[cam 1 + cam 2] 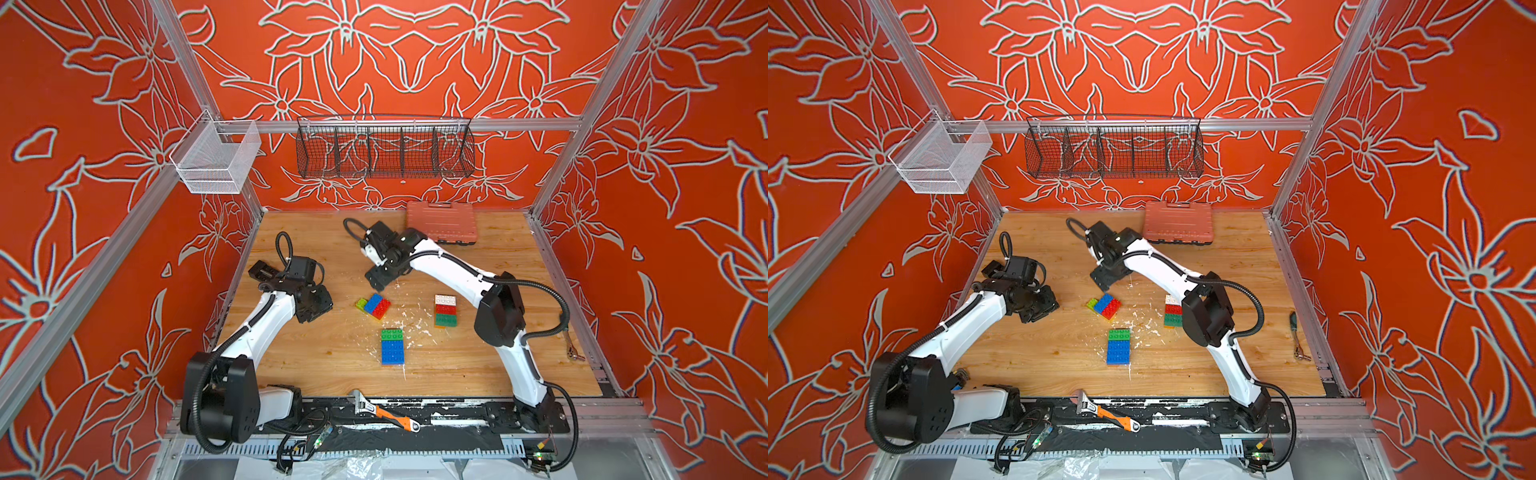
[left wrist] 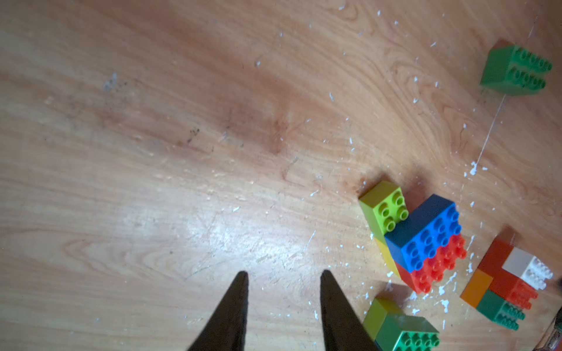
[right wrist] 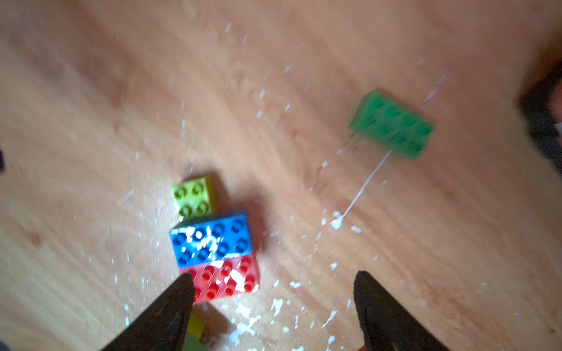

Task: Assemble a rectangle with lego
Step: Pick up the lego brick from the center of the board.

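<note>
Three lego groups lie on the wooden table (image 1: 332,365) in both top views: a lime, blue and red cluster (image 1: 373,306) (image 1: 1104,305), a white, red and green stack (image 1: 445,311), and a green and blue slab (image 1: 392,347). My left gripper (image 1: 313,309) (image 2: 284,273) hovers left of the cluster, open, with only bare wood between its fingers. My right gripper (image 1: 379,279) (image 3: 272,275) hangs just behind the cluster (image 3: 213,243), open wide and empty. Its wrist view is blurred. A plain green brick (image 2: 398,328) lies near the cluster, covered by the right gripper in the top views.
A salmon-pink case (image 1: 442,224) sits at the back of the table. An orange-handled wrench (image 1: 384,415) lies on the front rail and a small ratchet tool (image 1: 573,349) by the right edge. White flecks litter the wood around the bricks. Wire baskets (image 1: 384,147) hang on the back wall.
</note>
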Available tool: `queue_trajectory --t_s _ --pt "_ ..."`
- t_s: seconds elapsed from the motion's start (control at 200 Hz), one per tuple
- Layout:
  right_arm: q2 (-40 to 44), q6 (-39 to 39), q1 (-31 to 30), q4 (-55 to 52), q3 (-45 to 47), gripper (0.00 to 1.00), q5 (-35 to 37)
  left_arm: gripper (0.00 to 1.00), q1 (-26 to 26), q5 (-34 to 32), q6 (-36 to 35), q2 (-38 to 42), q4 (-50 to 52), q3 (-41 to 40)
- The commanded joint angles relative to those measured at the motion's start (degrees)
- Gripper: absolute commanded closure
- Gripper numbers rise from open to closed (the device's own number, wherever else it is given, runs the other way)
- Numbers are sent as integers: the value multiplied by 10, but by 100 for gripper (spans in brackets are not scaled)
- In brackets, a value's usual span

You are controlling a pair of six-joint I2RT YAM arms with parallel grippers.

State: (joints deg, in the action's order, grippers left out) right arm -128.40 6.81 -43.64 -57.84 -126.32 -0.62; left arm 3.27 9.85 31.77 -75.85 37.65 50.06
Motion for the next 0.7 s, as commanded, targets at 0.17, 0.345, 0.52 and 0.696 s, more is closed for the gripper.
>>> queue_trajectory --t_s 0.17,0.345,0.52,0.696 --pt "-143 195 73 -62 -223 15 21 62 -4 27 -31 -49 -21 21" --pt "-221 164 73 -65 -292 12 -8 62 -4 55 -25 -41 -50 -7" --pt "-249 97 73 -77 -291 7 8 62 -4 78 -29 -36 -59 -22" --pt "-262 86 74 -63 -296 4 2 61 -4 90 -30 -37 -70 -30"
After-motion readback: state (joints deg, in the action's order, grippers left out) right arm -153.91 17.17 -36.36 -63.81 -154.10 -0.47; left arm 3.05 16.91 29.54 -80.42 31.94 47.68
